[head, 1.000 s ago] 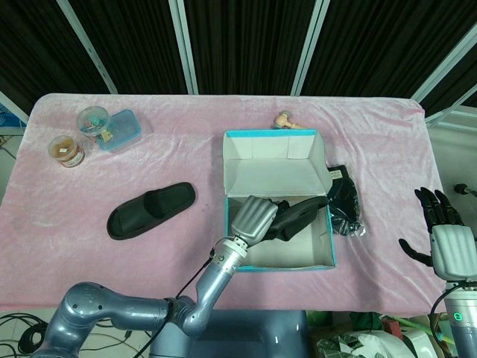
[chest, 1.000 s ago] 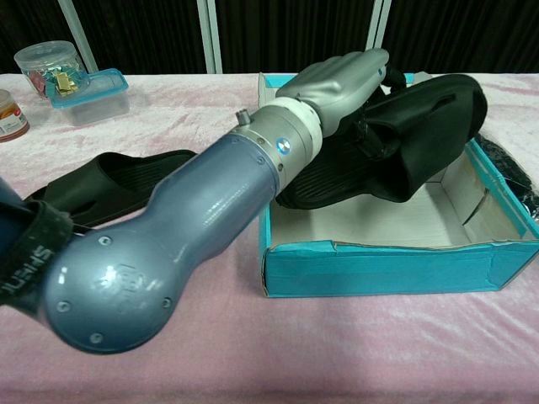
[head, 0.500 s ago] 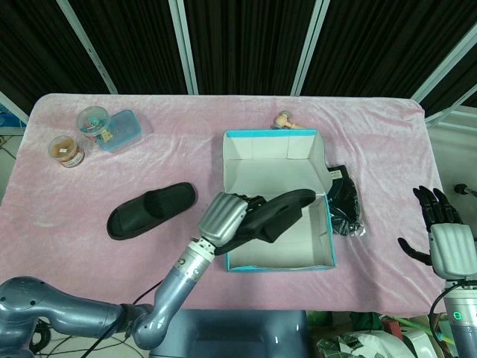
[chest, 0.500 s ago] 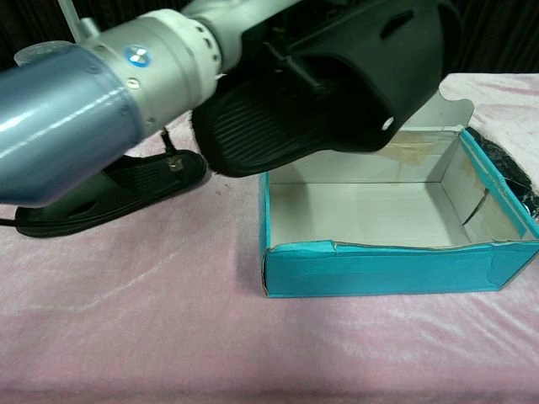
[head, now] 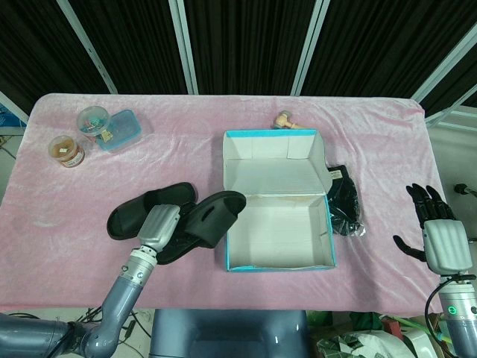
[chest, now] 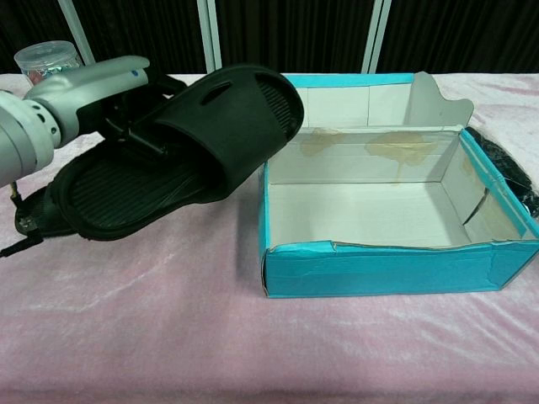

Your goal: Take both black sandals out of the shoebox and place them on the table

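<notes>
second sandal (head: pixel 205 220) now out of the shoebox (head: pixel 277 262) and swung left, my left hand (head: pixel 159 227) closed on its middle, toe still over the box wall, first sandal (head: pixel 133 213) beyond my fingers; right hand (head: pixel 440 237) spread, idle; only setting down remains.

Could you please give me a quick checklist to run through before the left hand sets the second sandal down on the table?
1. Left hand holds the second sandal: ok.
2. Sandal is out of the shoebox: ok.
3. Shoebox has no sandal left inside: ok.
4. First sandal lies on the table: ok.
5. Held sandal clear of the first sandal: cannot tell; they overlap in the head view.
6. Right hand open, away from the work: ok.
</notes>
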